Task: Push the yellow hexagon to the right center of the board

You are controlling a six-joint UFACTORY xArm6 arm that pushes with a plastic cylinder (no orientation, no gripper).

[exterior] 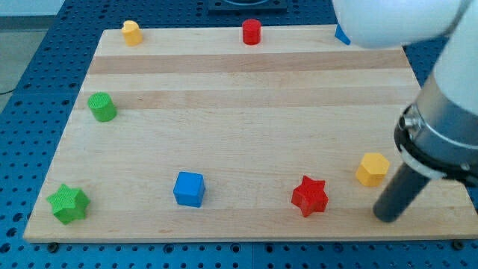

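My tip (388,217) sits down on the table (246,82) near the view's bottom right, just below the yellow hex (372,169) and only slightly to its right. I can't tell if they touch; there looks to be a thin gap. So the step in hand, I think, is lining up for the push, w/ the push itself not yet done. The hex is low on the right side, close to the right edge but below the middle. It needs to go up the view, toward the right center. For that my tip should be under the hex, at its bottom side, then slide up. Pushing up from where it is now would prob send the hex up, the right way. The end effector is only a dark rod, so no open or closed to tell; it grips nothing. The hex looks small, chunky, orange-yellow, flat on top, standing alone. The red star (310,196) is near, to its left, so keep clear of it.
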